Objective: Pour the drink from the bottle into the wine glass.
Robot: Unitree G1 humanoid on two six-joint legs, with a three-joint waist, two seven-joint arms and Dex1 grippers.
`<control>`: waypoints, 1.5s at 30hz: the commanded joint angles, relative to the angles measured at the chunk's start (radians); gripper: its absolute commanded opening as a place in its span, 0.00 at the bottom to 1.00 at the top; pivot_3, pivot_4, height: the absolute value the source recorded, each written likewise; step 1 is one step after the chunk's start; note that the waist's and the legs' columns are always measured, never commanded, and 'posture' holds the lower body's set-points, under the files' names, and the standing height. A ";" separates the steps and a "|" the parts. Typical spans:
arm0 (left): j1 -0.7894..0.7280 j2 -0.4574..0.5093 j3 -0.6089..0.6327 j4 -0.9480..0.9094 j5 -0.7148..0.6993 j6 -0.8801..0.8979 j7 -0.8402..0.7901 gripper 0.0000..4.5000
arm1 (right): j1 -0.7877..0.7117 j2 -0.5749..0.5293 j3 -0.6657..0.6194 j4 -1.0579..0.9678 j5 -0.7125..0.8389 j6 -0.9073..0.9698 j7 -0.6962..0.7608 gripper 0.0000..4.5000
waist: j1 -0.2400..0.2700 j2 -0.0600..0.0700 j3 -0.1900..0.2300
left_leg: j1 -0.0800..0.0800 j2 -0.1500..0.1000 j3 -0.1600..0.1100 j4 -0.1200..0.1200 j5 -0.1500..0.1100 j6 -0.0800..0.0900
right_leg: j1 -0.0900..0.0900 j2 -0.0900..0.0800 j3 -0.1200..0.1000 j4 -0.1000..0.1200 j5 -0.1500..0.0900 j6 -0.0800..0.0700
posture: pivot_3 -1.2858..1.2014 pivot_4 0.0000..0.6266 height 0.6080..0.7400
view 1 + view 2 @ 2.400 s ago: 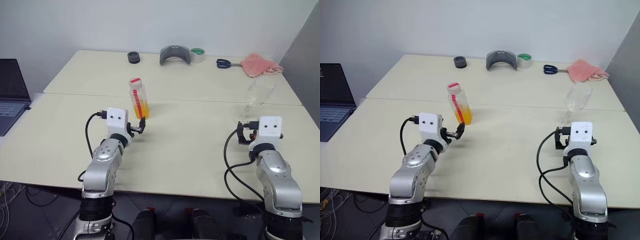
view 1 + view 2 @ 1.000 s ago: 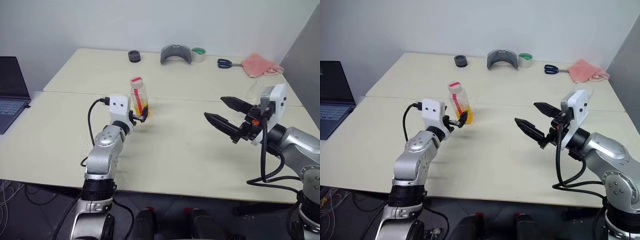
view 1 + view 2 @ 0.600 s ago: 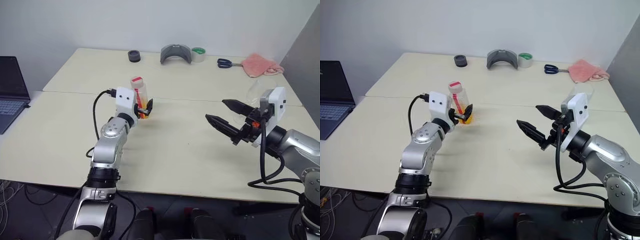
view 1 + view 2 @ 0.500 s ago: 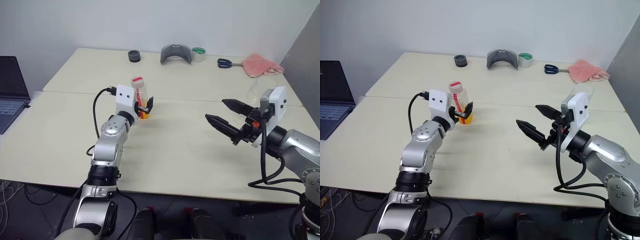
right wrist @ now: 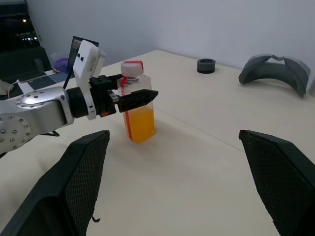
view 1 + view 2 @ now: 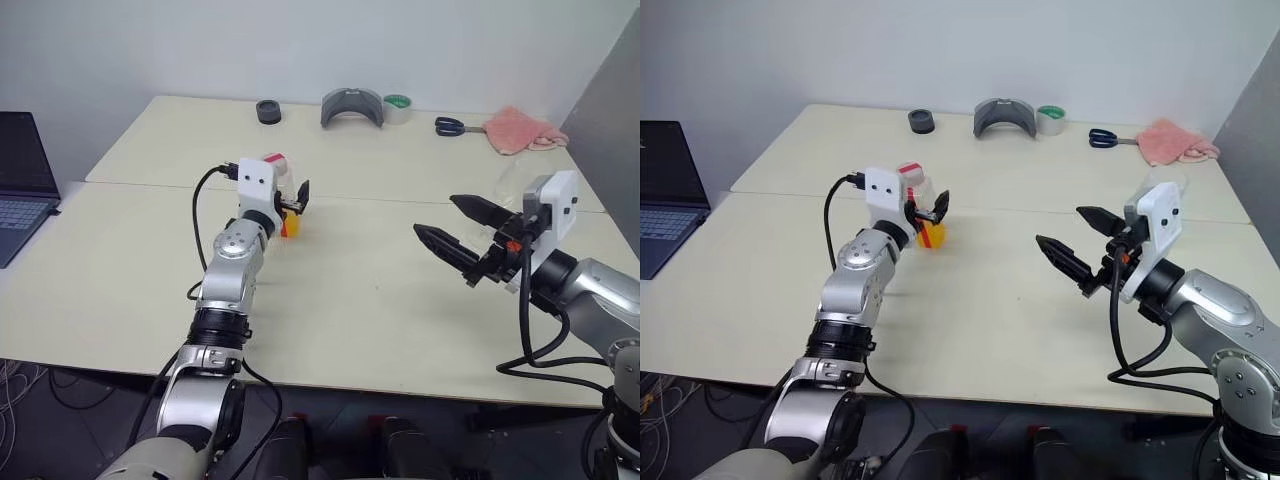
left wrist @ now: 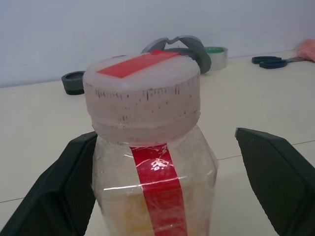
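The bottle (image 5: 137, 105) stands upright on the table, cap (image 7: 141, 88) on, with the orange drink (image 5: 139, 123) filling its lower part. My left gripper (image 6: 296, 202) is open, one black finger on either side of the bottle's upper body just below the cap. One finger (image 7: 61, 189) lies close against the bottle; the other (image 7: 278, 179) stands apart. My right gripper (image 6: 438, 216) hovers open over the table's right side, pointing toward the bottle, nothing between its fingers. The wine glass (image 6: 505, 178) shows faintly behind my right wrist, mostly hidden.
Along the far table edge lie a black tape roll (image 6: 267, 112), a grey curved piece (image 6: 351, 106), a green tape roll (image 6: 396, 108), scissors (image 6: 448, 126) and a pink cloth (image 6: 515, 130). A laptop (image 6: 20, 180) sits at the left.
My left gripper has moved forward and up along the bottle, from beside its orange lower part to just below the cap. My right arm has moved across and risen higher above the table.
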 commanded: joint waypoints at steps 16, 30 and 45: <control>-0.076 0.000 0.017 0.102 0.007 -0.119 0.005 0.99 | -0.013 -0.011 -0.015 -0.035 0.037 -0.030 -0.056 1.00 | 0.000 -0.001 0.000 | 0.000 0.000 0.000 0.000 0.000 0.000 | 0.000 0.000 0.000 0.000 0.000 0.000 | 0.52 0.24 1.00; -0.090 0.000 0.020 0.129 0.005 -0.144 0.006 0.58 | -0.022 -0.011 -0.005 -0.022 0.040 -0.036 -0.060 1.00 | 0.000 -0.001 0.000 | 0.000 0.000 0.000 0.000 0.000 0.000 | 0.000 0.000 0.000 0.000 0.000 0.000 | 0.52 0.24 1.00; -0.081 0.005 0.028 0.121 0.001 -0.141 0.008 0.49 | -0.027 -0.006 -0.001 -0.017 0.029 -0.042 -0.066 1.00 | 0.000 -0.001 0.000 | 0.000 0.000 0.000 0.000 0.000 0.000 | 0.000 0.000 0.000 0.000 0.000 0.000 | 0.52 0.24 1.00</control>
